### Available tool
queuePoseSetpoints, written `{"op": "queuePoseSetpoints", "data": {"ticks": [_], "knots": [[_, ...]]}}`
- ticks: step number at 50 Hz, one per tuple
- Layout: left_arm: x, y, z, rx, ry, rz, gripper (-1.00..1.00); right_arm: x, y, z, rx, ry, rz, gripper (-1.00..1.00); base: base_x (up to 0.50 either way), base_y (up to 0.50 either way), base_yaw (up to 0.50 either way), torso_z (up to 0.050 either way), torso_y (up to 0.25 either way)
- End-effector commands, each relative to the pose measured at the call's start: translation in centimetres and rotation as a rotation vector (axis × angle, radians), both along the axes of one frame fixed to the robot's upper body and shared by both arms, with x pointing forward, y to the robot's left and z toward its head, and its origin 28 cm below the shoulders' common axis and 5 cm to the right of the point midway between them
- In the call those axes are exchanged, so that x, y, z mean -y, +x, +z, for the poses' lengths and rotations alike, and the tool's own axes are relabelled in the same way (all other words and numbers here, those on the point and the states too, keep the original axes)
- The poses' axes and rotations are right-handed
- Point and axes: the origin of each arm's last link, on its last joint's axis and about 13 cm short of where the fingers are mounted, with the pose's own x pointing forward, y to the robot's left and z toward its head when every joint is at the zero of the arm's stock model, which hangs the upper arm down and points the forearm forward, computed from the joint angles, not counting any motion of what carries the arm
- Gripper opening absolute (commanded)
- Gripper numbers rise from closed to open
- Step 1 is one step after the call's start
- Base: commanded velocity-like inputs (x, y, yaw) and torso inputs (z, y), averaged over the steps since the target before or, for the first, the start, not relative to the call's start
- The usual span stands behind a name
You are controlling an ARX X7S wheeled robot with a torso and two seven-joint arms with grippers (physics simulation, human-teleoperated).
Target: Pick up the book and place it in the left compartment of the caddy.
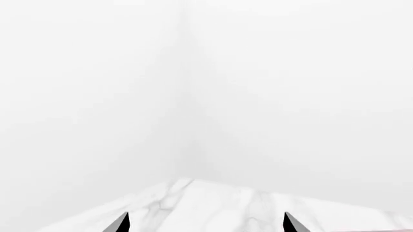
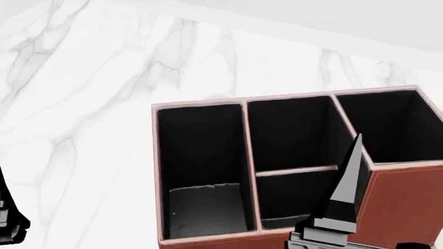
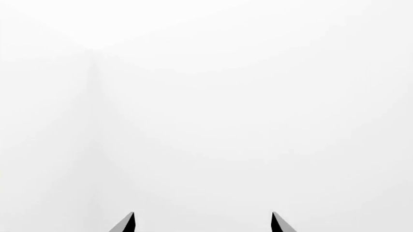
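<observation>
While the caddy [image 2: 408,207] stood on the white marble table [image 2: 90,104], the head view looked down into its three black-walled sections, each bordered by pale trim along the reddish-brown walls. Farthest to the left of the caddy lay the left compartment [image 2: 204,171], long, narrow and undivided, with a grey floor visible at its near end. Beside it, the middle section [image 2: 294,155] was split by a low crossbar [image 2: 296,170], and beyond that the third section [image 2: 387,129] occupied the caddy's right end.

The book appeared in none of the three views, so its place could not be told.

Against the caddy's near wall, over the middle section, one black tapered finger of the right gripper [image 2: 346,197] pointed upward in the head view. In the right wrist view the right gripper [image 3: 202,223] showed two dark fingertips [image 3: 127,223] set well apart, spread wide with nothing between them, facing blank white background. At the edge of the head view well to the left of the caddy, a dark part of the left arm [image 2: 8,223] was visible over the table. In the left wrist view the left gripper [image 1: 205,223] likewise showed its fingertips [image 1: 121,223] spread apart and empty, above a corner of the marble table [image 1: 193,203].
</observation>
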Motion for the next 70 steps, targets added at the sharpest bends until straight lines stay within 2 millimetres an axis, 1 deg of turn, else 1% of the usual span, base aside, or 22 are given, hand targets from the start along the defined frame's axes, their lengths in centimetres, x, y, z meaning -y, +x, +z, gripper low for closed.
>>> {"op": "queuePoseSetpoints", "data": {"ticks": [1, 13, 18, 22, 29, 34, 35, 36, 38, 39, 41, 43, 44, 45, 48, 63, 70], "knots": [[-1.9, 2.2, 1.8, -0.037, -0.078, 0.033, 1.0, 0.2, 0.0, 0.1, 0.007, -0.009, -0.016, 1.0, 0.0, 0.0, 0.0, 0.0, 0.0], [-4.0, 4.2, 2.2, -0.083, -0.092, 0.074, 1.0, 0.2, 0.0, 0.1, 0.006, -0.012, -0.019, 1.0, 0.0, 0.0, 0.0, 0.0, 0.0], [-4.7, 5.3, 1.8, -0.128, -0.103, 0.083, 1.0, 0.3, 0.0, 0.2, 0.007, -0.012, -0.019, 1.0, 0.0, 0.0, 0.0, 0.0, 0.0], [-5.1, 5.9, 1.8, -0.162, -0.103, 0.098, 1.0, 0.2, 0.0, 0.1, 0.007, -0.014, -0.018, 1.0, 0.0, 0.0, 0.0, 0.0, 0.0], [-5.7, 7.4, 1.7, -0.233, -0.137, 0.081, 1.0, 0.2, -0.1, 0.2, 0.004, -0.015, -0.019, 1.0, 0.0, 0.0, 0.0, 0.0, 0.0], [-6.1, 8.0, 2.0, -0.251, -0.178, 0.089, 1.0, 0.2, -0.1, 0.1, 0.002, -0.016, -0.019, 1.0, 0.0, 0.0, 0.0, 0.0, 0.0], [-6.4, 8.5, 2.6, -0.285, -0.211, 0.083, 1.0, 0.1, -0.1, 0.1, 0.002, -0.017, -0.018, 1.0, 0.0, 0.0, 0.0, 0.0, 0.0], [-6.4, 8.6, 2.6, -0.287, -0.221, 0.076, 1.0, 0.1, -0.1, 0.1, 0.002, -0.017, -0.018, 1.0, 0.0, 0.0, 0.0, 0.0, 0.0], [-6.6, 9.0, 2.5, -0.306, -0.239, 0.065, 1.0, 0.2, -0.1, 0.1, 0.002, -0.017, -0.018, 1.0, 0.0, 0.0, 0.0, 0.0, 0.0], [-6.7, 9.2, 1.9, -0.306, -0.24, 0.057, 1.0, 0.2, -0.1, 0.1, 0.002, -0.017, -0.019, 1.0, 0.0, 0.0, 0.0, 0.0, 0.0], [-6.7, 9.5, 2.5, -0.315, -0.249, 0.05, 1.0, 0.2, -0.1, 0.2, 0.004, -0.018, -0.02, 1.0, 0.0, 0.0, 0.0, 0.0, 0.0], [-6.9, 9.9, 2.3, -0.329, -0.258, 0.044, 1.0, 0.2, -0.1, 0.2, 0.004, -0.019, -0.019, 1.0, 0.0, 0.0, 0.0, 0.0, 0.0], [-7.0, 10.0, 1.7, -0.33, -0.258, 0.045, 1.0, 0.2, -0.1, 0.2, 0.004, -0.019, -0.018, 1.0, 0.0, 0.0, 0.0, 0.0, 0.0], [-7.0, 10.1, 2.2, -0.34, -0.252, 0.049, 1.0, 0.2, -0.1, 0.2, 0.003, -0.02, -0.019, 1.0, 0.0, 0.0, 0.0, 0.0, 0.0], [-7.3, 10.6, 1.2, -0.371, -0.248, 0.059, 1.0, 0.2, -0.1, 0.2, 0.002, -0.018, -0.02, 1.0, 0.0, 0.0, 0.0, 0.0, 0.0], [-8.6, 12.6, 0.6, -0.442, -0.258, 0.111, 1.0, 0.2, 0.0, 0.2, -0.006, -0.02, -0.015, 1.0, 0.0, 0.0, 0.0, 0.0, 0.0], [-9.0, 13.2, 0.5, -0.469, -0.283, 0.113, 1.0, 0.2, 0.0, 0.0, -0.006, -0.018, -0.016, 1.0, 0.0, 0.0, 0.0, 0.0, 0.0]]}}
